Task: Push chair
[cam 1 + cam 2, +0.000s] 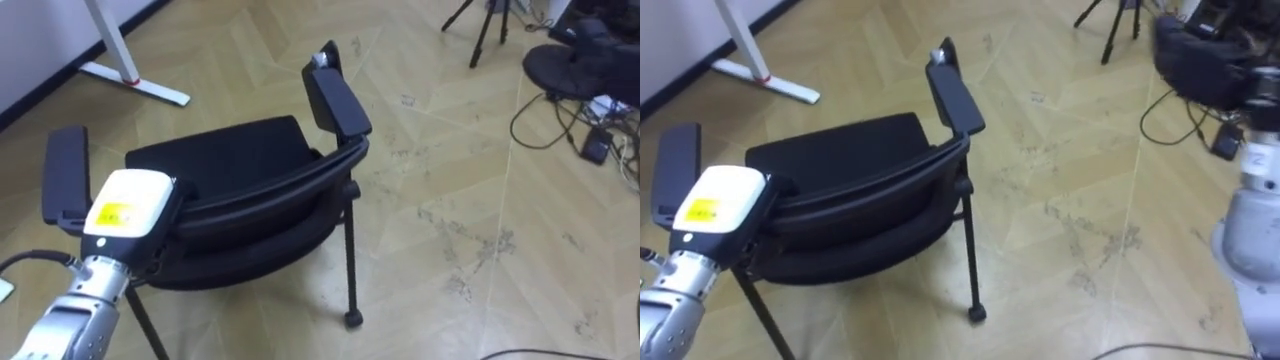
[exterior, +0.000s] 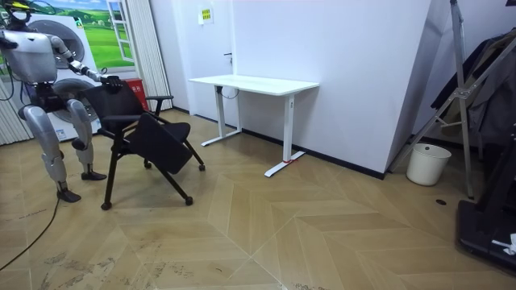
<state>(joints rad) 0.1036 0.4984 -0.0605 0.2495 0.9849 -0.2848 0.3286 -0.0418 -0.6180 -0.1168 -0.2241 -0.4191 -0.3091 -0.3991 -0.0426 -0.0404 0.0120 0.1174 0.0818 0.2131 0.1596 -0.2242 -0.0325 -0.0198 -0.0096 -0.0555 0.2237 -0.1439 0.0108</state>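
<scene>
A black chair with two armrests stands on the wooden floor right in front of me, its backrest nearest and its seat facing away. My left hand lies on the left end of the backrest's top edge, its white back turned up and its fingers hidden beneath it. My right hand comes in blurred at the right edge, away from the chair. In the room view I stand behind the chair, one arm stretched to its backrest.
A white desk stands by the wall beyond the chair; its foot lies at the upper left. A tripod, a dark base and cables are at the upper right. A white bin stands by the far wall.
</scene>
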